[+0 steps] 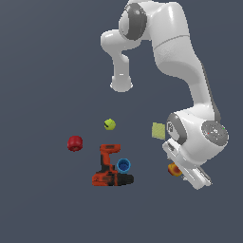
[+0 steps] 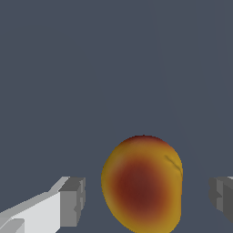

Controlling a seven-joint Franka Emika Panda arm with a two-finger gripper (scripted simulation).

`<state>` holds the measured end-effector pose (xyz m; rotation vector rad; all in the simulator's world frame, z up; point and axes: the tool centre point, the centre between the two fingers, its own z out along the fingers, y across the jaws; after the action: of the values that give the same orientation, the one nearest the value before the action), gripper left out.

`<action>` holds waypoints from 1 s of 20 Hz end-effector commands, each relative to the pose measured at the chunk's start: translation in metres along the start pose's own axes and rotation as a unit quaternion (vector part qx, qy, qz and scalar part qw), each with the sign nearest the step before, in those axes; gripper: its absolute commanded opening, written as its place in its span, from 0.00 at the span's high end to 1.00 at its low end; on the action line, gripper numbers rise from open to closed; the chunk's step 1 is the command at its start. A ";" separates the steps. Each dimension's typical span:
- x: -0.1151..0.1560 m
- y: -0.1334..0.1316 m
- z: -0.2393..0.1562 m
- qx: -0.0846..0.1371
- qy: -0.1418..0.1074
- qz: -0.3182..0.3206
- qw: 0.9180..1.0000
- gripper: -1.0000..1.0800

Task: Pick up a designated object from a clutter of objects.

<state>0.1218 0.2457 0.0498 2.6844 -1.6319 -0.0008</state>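
Note:
The designated object is an orange-yellow fruit with a red patch (image 2: 142,184). In the wrist view it lies between my two fingers (image 2: 73,202), with a gap on each side. My gripper (image 2: 148,200) is open around it and touches it on neither side. In the exterior view the fruit (image 1: 173,169) peeks out from under the wrist at the exterior view's right; the fingers themselves are hidden there by the hand. The rest of the clutter lies to the exterior view's left of it.
A dark-red round thing (image 1: 74,143), a yellow-green ball (image 1: 109,124), an orange-black power drill (image 1: 110,167), a blue cup (image 1: 123,165) against the drill, and a pale green flat square (image 1: 158,130) beside my wrist lie on the grey floor.

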 end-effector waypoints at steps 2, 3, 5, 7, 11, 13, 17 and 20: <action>0.000 0.000 0.014 0.000 0.000 0.001 1.000 0.04; 0.000 0.000 0.016 0.000 0.000 0.001 1.000 0.04; 0.000 -0.001 0.017 0.000 0.000 0.001 1.000 0.04; 0.000 -0.001 0.016 0.000 0.000 0.001 1.000 0.04; 0.000 -0.001 0.016 0.000 0.000 0.001 1.000 1.00; 0.000 -0.001 0.016 0.000 0.000 0.001 1.000 1.00; 0.000 -0.001 0.016 0.000 0.000 0.001 1.000 1.00; 0.000 -0.001 0.015 0.000 0.000 0.000 1.000 1.00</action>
<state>0.1224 0.2460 0.0336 2.6826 -1.6328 -0.0016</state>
